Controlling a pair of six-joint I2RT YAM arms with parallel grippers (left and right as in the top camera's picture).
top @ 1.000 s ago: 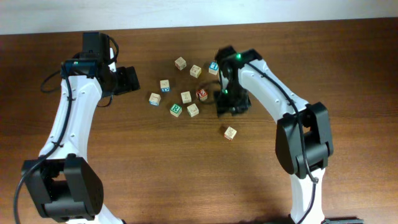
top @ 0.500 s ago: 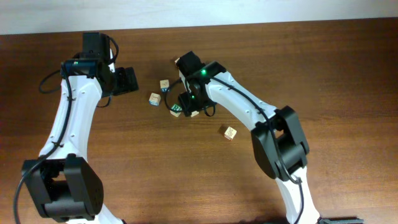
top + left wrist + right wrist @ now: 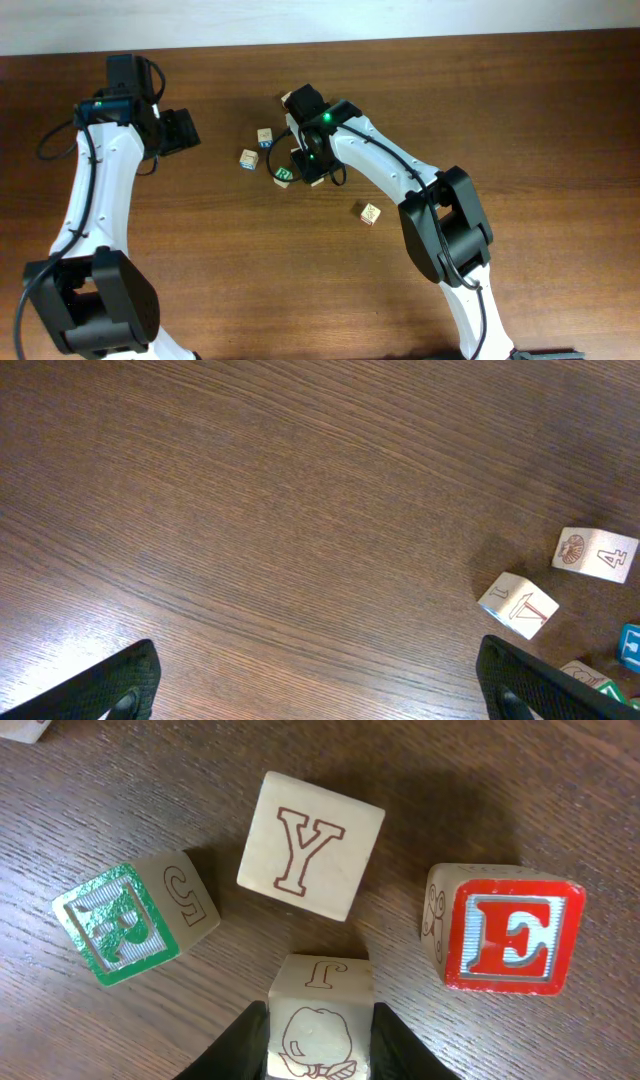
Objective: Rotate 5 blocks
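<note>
Blocks (image 3: 264,137), overhead: a loose cluster on the tabletop (image 3: 560,120), centre-back. Right pincer (image 3: 305,160) is down in the middle of it, and the arm hides several cubes. Green R block (image 3: 284,175) shows at the arm's edge. One lone block (image 3: 370,213) lies well apart from the rest. Left pincer (image 3: 180,130) hangs off to the side, clear of the cluster.

Left wrist: left pincer (image 3: 315,660) is spread wide with nothing between the fingers, only bare wood below. T block (image 3: 518,605) and 4 block (image 3: 595,550) sit at the far edge of view, near each other but apart. No hazard from this arm where it hangs.

Right wrist: right pincer (image 3: 320,1045) has its fingers (image 3: 245,1040) flush against both sides of the J block (image 3: 320,1010), which has an apple drawing on top. It looks pinched.
- Y block (image 3: 311,845) sits just ahead of the J block with only a thin gap.
- The green R block (image 3: 115,925) lies skewed to one side and the red E block (image 3: 510,935) to the other, both near.

Risks, as judged:
- Crowding is the main one. Turning the J block flat on the wood would likely swing a corner into the Y block and shove it.
- The fingers may also sweep into the R or E block and disturb cubes not in hand.
- If the pinch is shallow or off-centre, the cube could pivot or slip out mid-turn.
- A small lift first would lower all three risks.
</note>
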